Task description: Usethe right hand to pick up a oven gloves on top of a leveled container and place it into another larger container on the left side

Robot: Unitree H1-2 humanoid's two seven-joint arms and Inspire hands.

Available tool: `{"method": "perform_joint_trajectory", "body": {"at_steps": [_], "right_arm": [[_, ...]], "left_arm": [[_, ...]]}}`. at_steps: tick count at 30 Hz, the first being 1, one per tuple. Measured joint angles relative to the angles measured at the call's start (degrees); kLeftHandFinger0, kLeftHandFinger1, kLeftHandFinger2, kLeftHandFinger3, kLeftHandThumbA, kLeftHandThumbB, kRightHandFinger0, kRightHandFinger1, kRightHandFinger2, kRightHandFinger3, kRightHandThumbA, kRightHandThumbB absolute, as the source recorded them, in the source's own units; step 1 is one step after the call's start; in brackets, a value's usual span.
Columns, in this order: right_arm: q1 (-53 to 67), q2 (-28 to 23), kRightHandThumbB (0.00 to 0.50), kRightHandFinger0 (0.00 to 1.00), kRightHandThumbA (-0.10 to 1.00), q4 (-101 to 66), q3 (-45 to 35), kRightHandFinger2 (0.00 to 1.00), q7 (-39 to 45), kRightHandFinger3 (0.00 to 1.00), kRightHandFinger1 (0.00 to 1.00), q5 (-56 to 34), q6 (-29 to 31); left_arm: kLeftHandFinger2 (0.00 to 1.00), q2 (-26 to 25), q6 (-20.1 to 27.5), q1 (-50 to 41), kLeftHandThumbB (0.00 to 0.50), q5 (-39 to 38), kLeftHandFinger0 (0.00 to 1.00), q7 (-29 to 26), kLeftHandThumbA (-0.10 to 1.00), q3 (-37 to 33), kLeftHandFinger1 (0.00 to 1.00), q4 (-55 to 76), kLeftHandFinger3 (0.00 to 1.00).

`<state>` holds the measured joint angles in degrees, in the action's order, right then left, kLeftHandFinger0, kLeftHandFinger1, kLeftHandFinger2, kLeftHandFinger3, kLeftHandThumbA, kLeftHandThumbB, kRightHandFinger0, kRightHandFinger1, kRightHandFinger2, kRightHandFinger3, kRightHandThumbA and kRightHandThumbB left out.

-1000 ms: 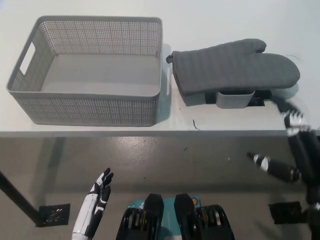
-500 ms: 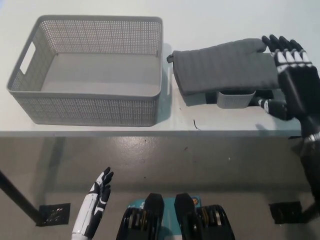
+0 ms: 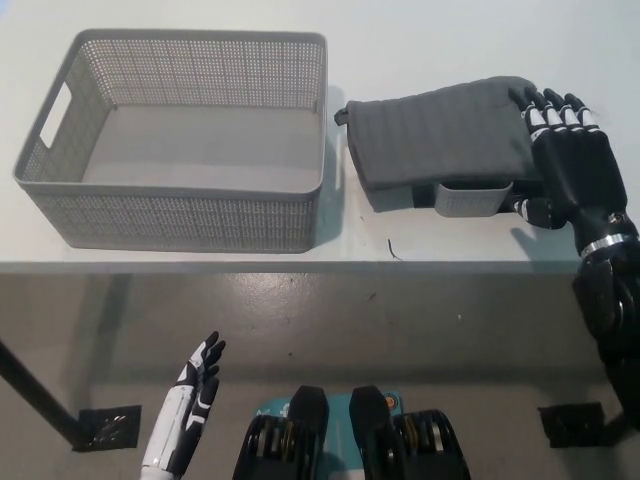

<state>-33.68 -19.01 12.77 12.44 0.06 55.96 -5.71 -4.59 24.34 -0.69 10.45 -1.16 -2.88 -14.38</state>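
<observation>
Lab-like: bare white table (image 3: pixel 450 40), concrete floor (image 3: pixel 400 320)

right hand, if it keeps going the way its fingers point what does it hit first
The right hand points up-left over the oven glove, apparently touching it already. Beyond that lies only bare table, though height is unclear.

right hand (image 3: pixel 572 165): risen from table edge onto oven glove (image 3: pixel 440 135) | now covers its right end

Table (image 3: pixel 440 40): white top, smooth, evenly lit, soft shadows; straight front edge crossing the whole view. Floor (image 3: pixel 400 330): grey-green, dull, faintly speckled. Dark slanted leg (image 3: pixel 35 395) at lower left, ending at a black floor plate (image 3: pixel 105 428); similar plate (image 3: pixel 572 422) at lower right.
</observation>
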Motion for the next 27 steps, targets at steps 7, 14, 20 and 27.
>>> {"method": "perform_joint_trajectory", "body": {"at_steps": [7,14,20,27], "right_arm": [[-0.29,-0.21,0.355,1.00,1.00,3.01,1.47,1.00,-0.01,1.00,1.00,0.32,-1.37],[-2.15,-0.52,0.359,1.00,1.00,6.63,3.62,1.00,-0.14,1.00,1.00,1.91,-3.23],[-3.81,-0.52,0.384,1.00,1.00,10.59,4.68,1.00,-0.76,1.00,1.00,2.39,-4.28],[-4.83,-0.52,0.402,1.00,1.00,14.21,5.57,1.00,-1.74,1.00,1.00,2.39,-4.73]], "left_arm": [[1.00,0.00,0.26,0.15,0.146,0.03,1.00,0.00,1.00,0.01,1.00,0.00,1.00],[1.00,-0.03,0.31,0.15,0.132,0.08,1.00,0.00,1.00,0.01,1.00,0.00,1.00],[1.00,-0.19,0.32,0.13,0.126,0.10,1.00,0.00,1.00,-0.04,1.00,0.00,1.00],[1.00,-0.24,0.33,-0.03,0.099,0.07,1.00,-0.01,1.00,-0.04,1.00,0.00,1.00]]}}
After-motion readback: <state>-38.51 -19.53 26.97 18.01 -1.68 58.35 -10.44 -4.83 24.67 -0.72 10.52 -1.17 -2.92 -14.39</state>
